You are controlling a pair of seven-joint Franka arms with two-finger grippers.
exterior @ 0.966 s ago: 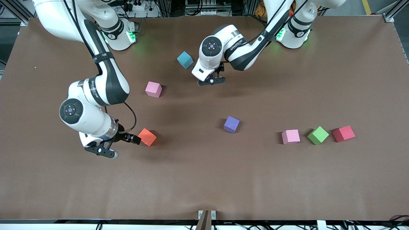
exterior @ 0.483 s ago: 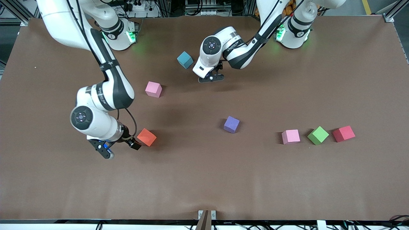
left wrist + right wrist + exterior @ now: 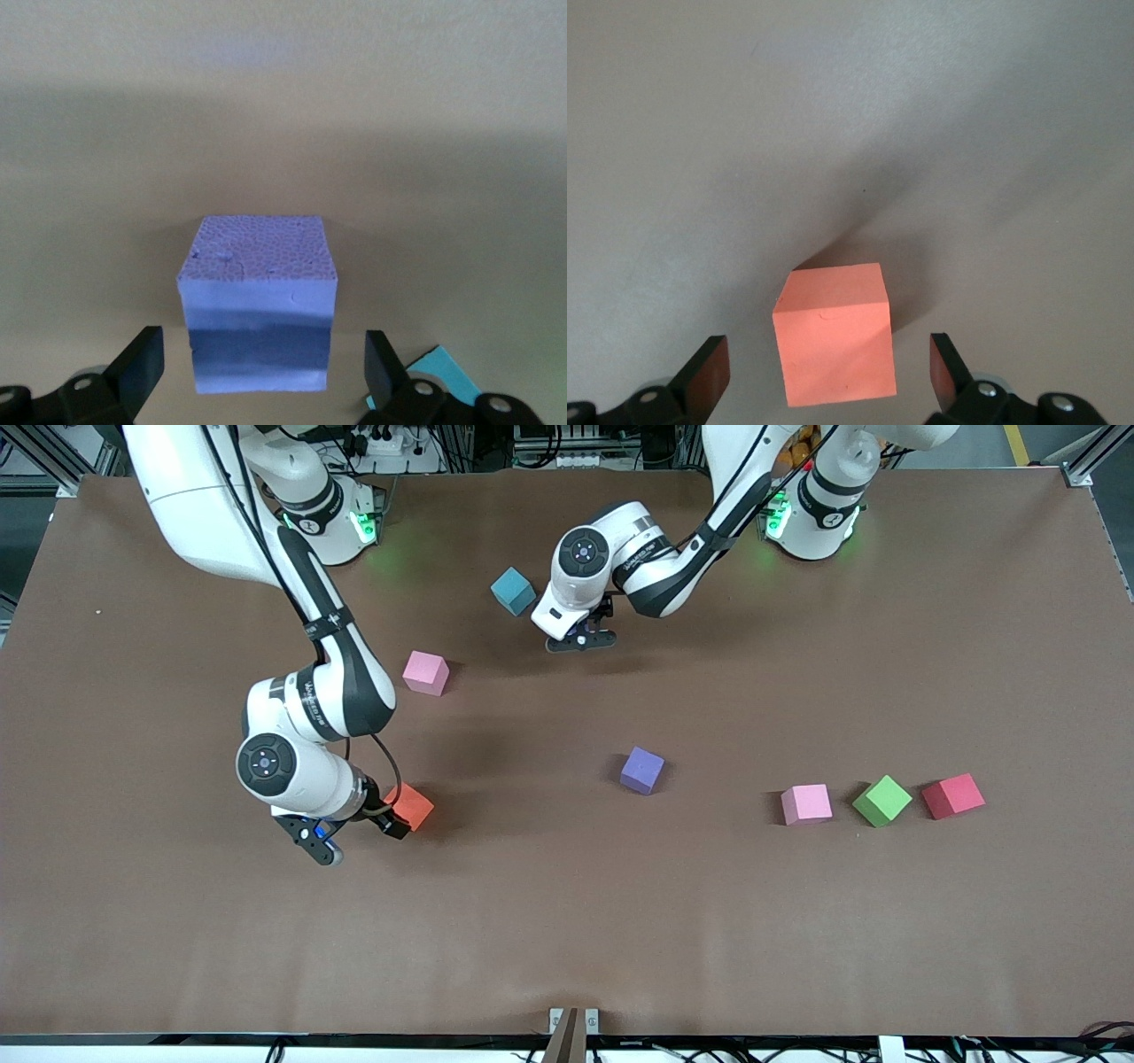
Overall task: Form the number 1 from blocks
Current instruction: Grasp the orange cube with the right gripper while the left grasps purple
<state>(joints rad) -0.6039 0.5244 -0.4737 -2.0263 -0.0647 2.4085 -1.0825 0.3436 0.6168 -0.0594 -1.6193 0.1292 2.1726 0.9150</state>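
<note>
Reaching with my right gripper point(image 3: 390, 822) low at the orange block point(image 3: 413, 806), I have the fingers spread wide. In the right wrist view the orange block point(image 3: 835, 334) sits on the table between my two fingertips point(image 3: 707, 370), with a gap on each side, so I grip nothing.

My left gripper point(image 3: 580, 638) is low near the teal block point(image 3: 513, 591). Its fingers are also wide apart, one on each side of a purple block point(image 3: 258, 304) that stands on the table without touching them. A corner of the teal block point(image 3: 440, 367) shows beside one finger.

On the brown table point(image 3: 567, 921), a pink block point(image 3: 425, 672) lies between the teal and the orange ones. A second purple block point(image 3: 641, 770) sits near the middle. Toward the left arm's end stand another pink block point(image 3: 806, 804), a green cube point(image 3: 881, 801) and a red cube point(image 3: 953, 795) in a row, just beside each other.
</note>
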